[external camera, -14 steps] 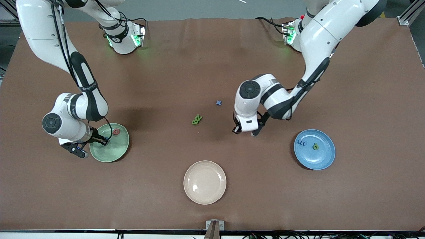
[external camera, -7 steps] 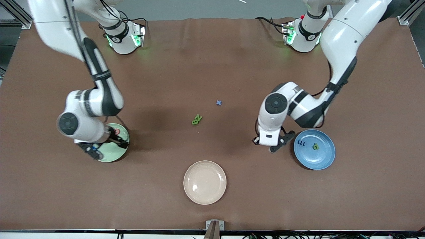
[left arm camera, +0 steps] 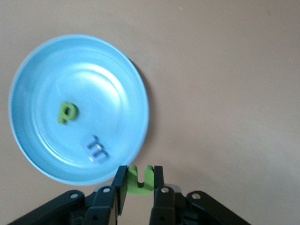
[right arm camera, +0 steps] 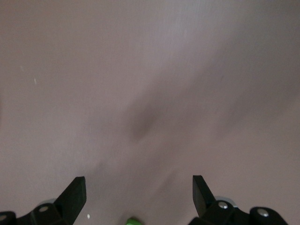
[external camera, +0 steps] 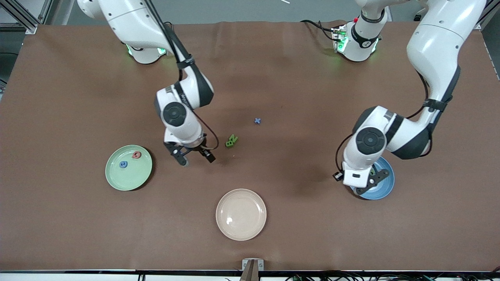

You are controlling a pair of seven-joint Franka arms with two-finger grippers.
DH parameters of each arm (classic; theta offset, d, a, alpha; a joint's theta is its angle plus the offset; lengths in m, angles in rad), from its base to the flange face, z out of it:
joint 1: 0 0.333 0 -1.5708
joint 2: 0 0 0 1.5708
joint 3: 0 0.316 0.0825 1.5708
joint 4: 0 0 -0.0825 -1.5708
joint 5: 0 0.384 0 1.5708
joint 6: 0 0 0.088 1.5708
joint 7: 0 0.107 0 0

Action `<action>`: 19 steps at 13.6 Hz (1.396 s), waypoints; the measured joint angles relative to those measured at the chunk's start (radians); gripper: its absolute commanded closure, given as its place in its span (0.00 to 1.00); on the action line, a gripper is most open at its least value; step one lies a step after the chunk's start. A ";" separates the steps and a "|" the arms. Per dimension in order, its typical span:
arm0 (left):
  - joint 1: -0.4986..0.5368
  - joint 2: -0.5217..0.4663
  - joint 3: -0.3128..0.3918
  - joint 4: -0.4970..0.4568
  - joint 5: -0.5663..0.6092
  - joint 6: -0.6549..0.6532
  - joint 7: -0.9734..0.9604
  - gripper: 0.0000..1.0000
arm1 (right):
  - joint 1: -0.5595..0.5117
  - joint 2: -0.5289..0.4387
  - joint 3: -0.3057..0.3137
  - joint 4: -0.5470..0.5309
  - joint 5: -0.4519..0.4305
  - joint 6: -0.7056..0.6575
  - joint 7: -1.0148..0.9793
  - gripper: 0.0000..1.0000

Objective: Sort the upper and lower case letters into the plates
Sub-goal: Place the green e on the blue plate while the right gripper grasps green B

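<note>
My left gripper (external camera: 370, 182) hangs over the rim of the blue plate (external camera: 389, 178), shut on a light green u-shaped letter (left arm camera: 139, 182). In the left wrist view the gripper (left arm camera: 139, 173) is at the edge of the blue plate (left arm camera: 117, 70), which holds a green letter (left arm camera: 67, 112) and a blue letter (left arm camera: 97, 150). My right gripper (external camera: 195, 158) is open and empty over bare table, beside two green letters (external camera: 231, 141). The mint plate (external camera: 127, 179) holds a blue letter (external camera: 123, 164) and a red letter (external camera: 136, 155). A small blue letter (external camera: 257, 121) lies farther from the front camera.
A cream-beige plate (external camera: 241, 230) with nothing in it sits near the front edge, midway along the table. In the right wrist view, brown cloth lies between the wide-set fingers (right arm camera: 75, 197), with a scrap of green (right arm camera: 133, 221) at the frame's edge.
The right gripper opened, left a blue letter in the mint plate and swung to the middle beside the green letters. The left arm carried its green letter from mid-table to the blue plate.
</note>
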 measured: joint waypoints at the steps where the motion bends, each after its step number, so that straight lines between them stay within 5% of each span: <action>1: 0.019 0.000 0.005 -0.001 0.000 0.000 0.027 0.95 | 0.026 0.028 0.000 0.000 0.000 0.033 0.037 0.08; 4: 0.082 0.012 0.008 -0.004 0.000 0.001 0.080 0.82 | 0.069 0.099 -0.003 0.010 0.000 0.102 0.103 0.18; 5: 0.096 0.021 0.008 -0.005 0.000 0.005 0.092 0.66 | 0.071 0.108 -0.004 0.019 0.000 0.102 0.116 0.21; 6: 0.105 0.031 0.008 -0.005 0.000 0.013 0.097 0.38 | 0.071 0.108 -0.005 0.025 0.000 0.100 0.124 0.24; 9: 0.108 0.049 0.007 -0.006 0.000 0.023 0.098 0.12 | 0.080 0.108 -0.005 0.038 0.000 0.099 0.147 0.28; 16: 0.091 0.049 -0.047 -0.029 0.000 0.022 -0.009 0.09 | 0.132 0.108 -0.004 0.039 0.001 0.096 0.215 0.45; 19: 0.055 0.049 -0.116 -0.053 0.000 0.021 -0.179 0.09 | 0.140 0.106 -0.005 0.040 0.001 0.089 0.221 0.65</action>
